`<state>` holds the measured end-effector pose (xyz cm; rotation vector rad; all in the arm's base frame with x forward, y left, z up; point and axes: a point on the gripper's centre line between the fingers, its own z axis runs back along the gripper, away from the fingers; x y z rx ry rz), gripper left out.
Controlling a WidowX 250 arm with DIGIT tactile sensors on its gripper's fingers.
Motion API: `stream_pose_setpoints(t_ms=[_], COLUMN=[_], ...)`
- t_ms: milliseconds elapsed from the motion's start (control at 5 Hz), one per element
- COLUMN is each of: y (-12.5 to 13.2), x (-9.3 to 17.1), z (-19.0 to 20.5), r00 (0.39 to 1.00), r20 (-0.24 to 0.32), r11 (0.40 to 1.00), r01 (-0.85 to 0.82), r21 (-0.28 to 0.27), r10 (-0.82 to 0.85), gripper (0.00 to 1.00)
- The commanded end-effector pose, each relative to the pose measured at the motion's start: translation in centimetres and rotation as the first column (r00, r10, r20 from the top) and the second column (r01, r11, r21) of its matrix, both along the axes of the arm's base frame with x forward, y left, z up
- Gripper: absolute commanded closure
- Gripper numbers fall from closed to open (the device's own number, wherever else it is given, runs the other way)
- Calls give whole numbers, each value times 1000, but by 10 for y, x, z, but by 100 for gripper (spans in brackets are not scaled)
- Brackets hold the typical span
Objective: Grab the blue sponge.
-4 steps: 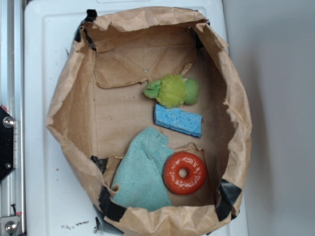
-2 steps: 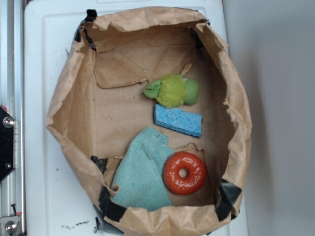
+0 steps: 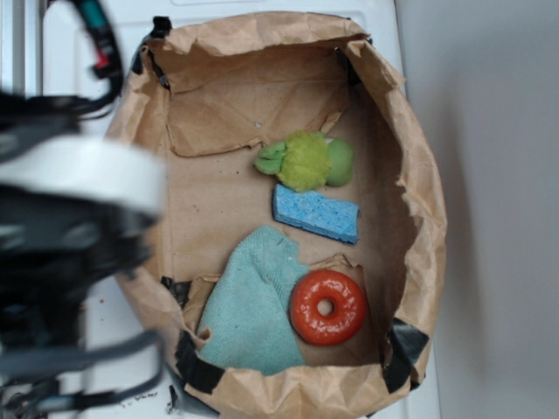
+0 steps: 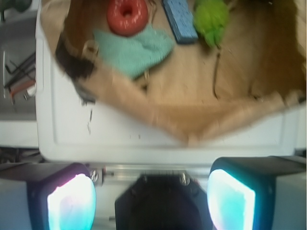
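Seen from the wrist, the gripper (image 4: 151, 201) hangs outside the paper bag (image 3: 410, 157), over the white tray's (image 4: 120, 139) edge, fingers (image 4: 72, 201) spread wide and empty. Farther in lie the teal cloth (image 3: 253, 305) and orange ring (image 3: 327, 305), then the blue sponge (image 3: 316, 213), flat just beside the green plush toy (image 3: 306, 160).

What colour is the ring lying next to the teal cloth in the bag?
Orange-red ring, clearest in the exterior view, beside the cloth.
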<state>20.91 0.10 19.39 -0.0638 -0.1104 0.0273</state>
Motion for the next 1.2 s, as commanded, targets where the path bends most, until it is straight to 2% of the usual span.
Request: stream_pose_setpoints(t_ms=[0, 400, 600, 800, 1000], y=[32, 40, 40, 40, 25], x=[53, 85, 95, 105, 110], z=[-10, -37, -48, -63, -80], r00=[985, 961, 921, 873, 838], r20=[151, 184, 209, 211, 182], r11=[997, 978, 945, 897, 858], r01=[81, 205, 321, 434, 505], r21=[4, 26, 69, 76, 95], r10=[-81, -206, -328, -440, -514], gripper=[0, 0, 0, 0, 0])
